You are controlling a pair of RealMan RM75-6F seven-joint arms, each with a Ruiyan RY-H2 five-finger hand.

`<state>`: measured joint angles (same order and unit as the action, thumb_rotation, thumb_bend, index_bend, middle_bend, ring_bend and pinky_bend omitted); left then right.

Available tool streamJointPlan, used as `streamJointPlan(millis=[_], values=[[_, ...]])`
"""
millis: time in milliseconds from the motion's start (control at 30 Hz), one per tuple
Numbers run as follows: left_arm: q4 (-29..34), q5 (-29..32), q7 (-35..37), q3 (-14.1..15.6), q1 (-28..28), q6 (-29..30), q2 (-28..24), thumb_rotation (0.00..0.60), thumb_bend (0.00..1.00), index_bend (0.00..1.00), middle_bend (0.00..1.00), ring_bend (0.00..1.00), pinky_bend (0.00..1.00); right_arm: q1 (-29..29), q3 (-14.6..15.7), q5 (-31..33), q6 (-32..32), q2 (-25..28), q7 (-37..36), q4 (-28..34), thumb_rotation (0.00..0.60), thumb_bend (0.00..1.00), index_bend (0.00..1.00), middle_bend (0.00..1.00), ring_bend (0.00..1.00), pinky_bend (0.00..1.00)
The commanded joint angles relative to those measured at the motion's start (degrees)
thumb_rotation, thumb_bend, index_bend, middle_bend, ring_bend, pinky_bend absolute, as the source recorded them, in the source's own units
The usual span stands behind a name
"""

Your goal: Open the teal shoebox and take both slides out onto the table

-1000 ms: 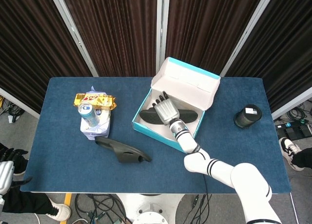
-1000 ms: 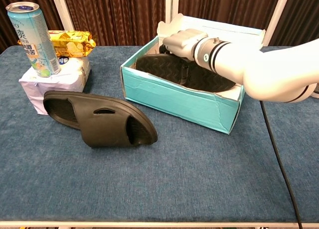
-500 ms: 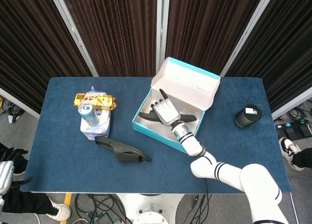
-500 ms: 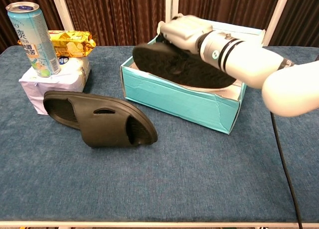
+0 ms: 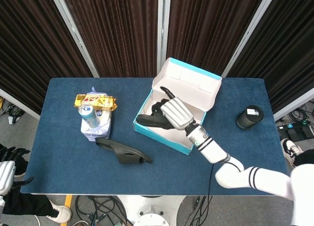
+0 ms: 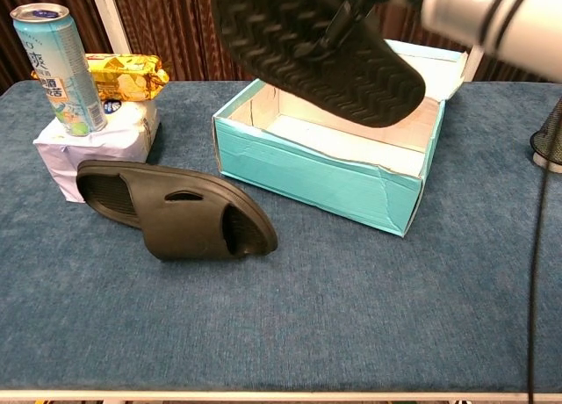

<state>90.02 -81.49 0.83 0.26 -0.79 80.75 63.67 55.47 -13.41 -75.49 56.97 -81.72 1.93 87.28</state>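
**Second slide lifted above the open shoebox**

Dark pleated curtains with pale upright frames back a blue-covered desk (image 5: 64,152). At its left end, a gold snack packet (image 5: 95,102) lies on top of a white wrapped pack (image 6: 92,145), on which a light-blue drink can (image 6: 54,57) stands upright. Just in front of this group, one dark slide (image 6: 176,211) rests on the desk surface, on its side, well apart from the box. At centre stands the teal shoebox (image 6: 307,171), its lid (image 5: 189,83) folded back and upright on the far side; the pale interior is exposed. Above the box, the second dark slide (image 6: 316,48) is held clear of the rim, tilted so that its zigzag tread faces the chest camera. The right hand (image 5: 176,113) grips this slide, fingers (image 5: 167,93) closed around it except for one extended toward the lid; the white forearm runs toward the desk's near right corner. At the right end, a black cylindrical container (image 5: 249,117) stands alone. A left hand (image 5: 7,169) is partly visible at the lower left edge of the head view, off the desk; its fingers are open.
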Motion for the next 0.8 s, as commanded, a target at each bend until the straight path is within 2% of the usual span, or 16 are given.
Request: streamJointPlan(millis=[33,167,300,467,600,800], values=[[0.31,-0.13,-0.19,-0.01,-0.1,0.05,-0.16,0.6,0.0,0.23,0.18,0.09,0.06,-4.47,1.98,-6.02,-2.26,14.78,-11.87,14.69,0.6,0.35,0.73,0.56,0.46,0.0],[0.88,-0.38,-0.54,0.01,-0.3,-0.01,-0.3,0.6,0.0,0.23,0.18,0.09,0.06,-5.21,5.78,-11.98,-5.72,19.66,-18.89,17.98,0.6,0.35,0.73,0.56,0.46,0.0],[1.48,-0.87,-0.7,0.18,-0.32,0.2,-0.53,0.6,0.0,0.23,0.18,0.09,0.06,-5.45,10.11,-18.33,-7.52,19.66,-21.07,17.33,0.6,0.34,0.72,0.56,0.46,0.0],[2.0,-0.63,-1.01,0.33,-0.04,0.43,-0.78,0.6,0.0,0.23,0.18,0.09,0.06,-5.7,13.34,-22.93,-7.82,15.79,-18.77,14.46,0.6,0.34,0.72,0.56,0.45,0.0],[2.2,-0.38,-1.06,0.56,0.24,0.44,-0.94,0.6,0.0,0.23,0.18,0.09,0.06,-5.78,15.32,-24.14,-9.29,13.14,-15.61,12.69,0.6,0.33,0.7,0.55,0.43,0.0],[2.05,0.07,-1.07,0.68,0.31,0.07,-0.9,0.6,0.0,0.23,0.18,0.09,0.06,-6.55,16.19,-24.17,-9.23,10.24,-10.89,10.23,0.6,0.33,0.67,0.54,0.38,0.0]])
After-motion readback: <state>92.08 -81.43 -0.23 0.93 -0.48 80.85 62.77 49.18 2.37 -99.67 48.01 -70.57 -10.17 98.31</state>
